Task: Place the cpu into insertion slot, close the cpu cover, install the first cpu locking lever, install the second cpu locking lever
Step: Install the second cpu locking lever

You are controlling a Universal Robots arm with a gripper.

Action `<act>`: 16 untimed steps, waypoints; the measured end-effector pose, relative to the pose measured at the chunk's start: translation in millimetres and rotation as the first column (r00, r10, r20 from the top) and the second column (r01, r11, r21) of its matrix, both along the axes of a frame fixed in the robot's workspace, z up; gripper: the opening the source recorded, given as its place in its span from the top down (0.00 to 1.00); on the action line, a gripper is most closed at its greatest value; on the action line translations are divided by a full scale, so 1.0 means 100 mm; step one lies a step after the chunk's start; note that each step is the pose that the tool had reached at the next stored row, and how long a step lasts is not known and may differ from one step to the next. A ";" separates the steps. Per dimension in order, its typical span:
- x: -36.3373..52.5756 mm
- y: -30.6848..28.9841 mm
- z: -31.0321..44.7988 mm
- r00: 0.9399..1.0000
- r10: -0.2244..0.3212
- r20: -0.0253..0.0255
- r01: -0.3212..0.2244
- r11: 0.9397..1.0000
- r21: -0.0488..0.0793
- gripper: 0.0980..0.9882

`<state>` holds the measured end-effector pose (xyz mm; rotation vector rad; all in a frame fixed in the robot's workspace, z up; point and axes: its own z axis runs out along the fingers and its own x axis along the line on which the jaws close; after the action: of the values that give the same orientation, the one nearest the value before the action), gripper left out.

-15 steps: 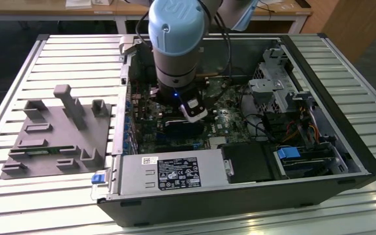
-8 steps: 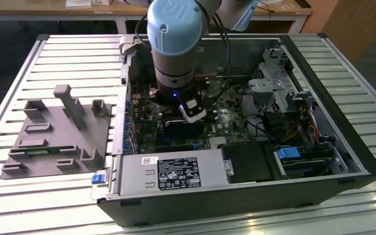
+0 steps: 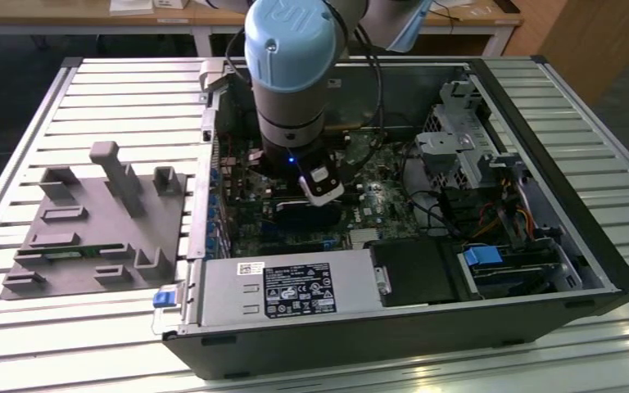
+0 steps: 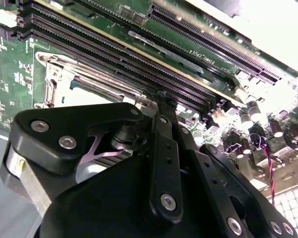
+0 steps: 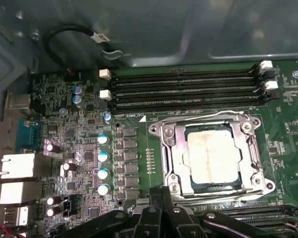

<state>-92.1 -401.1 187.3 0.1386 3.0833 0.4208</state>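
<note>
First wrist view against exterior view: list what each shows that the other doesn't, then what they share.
First wrist view: the small square silvery-grey cpu lying in the insertion slot, with the thin silver metal cpu cover closed over it, and a row of blue-topped capacitors.

Exterior view: the whole open black computer case, the grey power supply box, the grey fixture plate on the slatted table, and the arm's blue-capped joint.

Both: the green circuit board.
</note>
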 end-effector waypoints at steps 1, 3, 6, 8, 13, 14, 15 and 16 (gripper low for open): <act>0.001 0.003 0.000 1.000 0.000 0.001 0.000 1.000 -0.005 0.99; 0.001 0.003 0.000 1.000 0.001 0.001 -0.001 1.000 -0.006 0.99; 0.001 -0.001 0.014 1.000 0.000 0.000 0.000 1.000 -0.010 0.99; -0.002 -0.008 0.050 1.000 0.000 -0.001 0.000 1.000 -0.014 0.99; -0.001 -0.004 0.154 1.000 0.000 0.000 0.000 1.000 -0.012 0.99; -0.001 -0.004 0.184 1.000 0.000 0.000 0.000 1.000 -0.012 0.99; -0.001 -0.004 0.213 1.000 0.000 0.000 0.000 1.000 -0.012 0.99; -0.001 -0.004 0.238 1.000 0.000 0.000 0.000 1.000 -0.012 0.99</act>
<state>-92.2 -401.5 211.1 0.1383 3.0854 0.4024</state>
